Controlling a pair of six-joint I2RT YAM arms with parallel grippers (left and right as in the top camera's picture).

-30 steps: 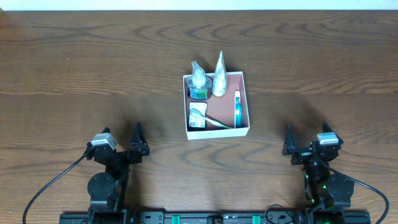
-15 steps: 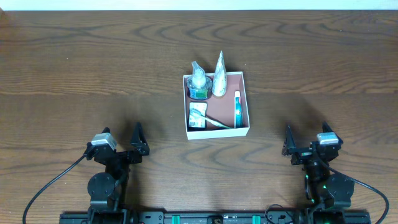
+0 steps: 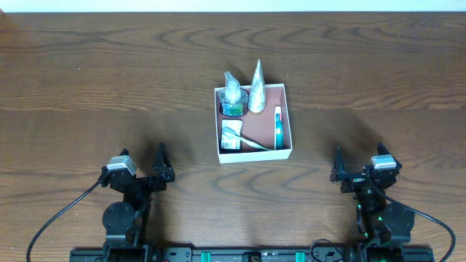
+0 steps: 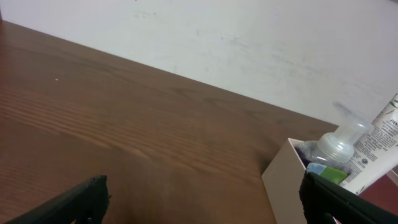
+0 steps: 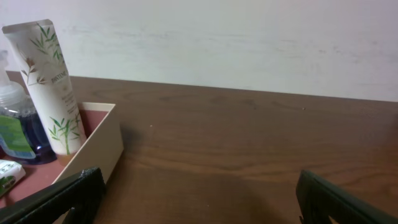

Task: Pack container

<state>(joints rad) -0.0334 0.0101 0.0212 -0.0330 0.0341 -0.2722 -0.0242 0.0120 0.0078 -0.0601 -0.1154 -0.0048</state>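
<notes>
Overhead view: your container (image 3: 256,154) sits at the centre of the counter (image 3: 109,80), already holding a pump bottle (image 3: 232,96), tube (image 3: 257,93), toothpaste (image 3: 277,125) and sachet (image 3: 231,135). Packing looks finished. Left pincer (image 3: 140,163) at 7 o'clock and right pincer (image 3: 359,164) at 5 o'clock gape wide, empty.

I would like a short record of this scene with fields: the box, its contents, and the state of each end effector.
box: shallow square white-walled container, reddish-brown floor
contents: clear pump bottle and white leaf-printed tube, both standing; green-white packet; slim blue-white item lying flat
left end effector: open, empty, away from box
right end effector: open, empty, away from box
</notes>
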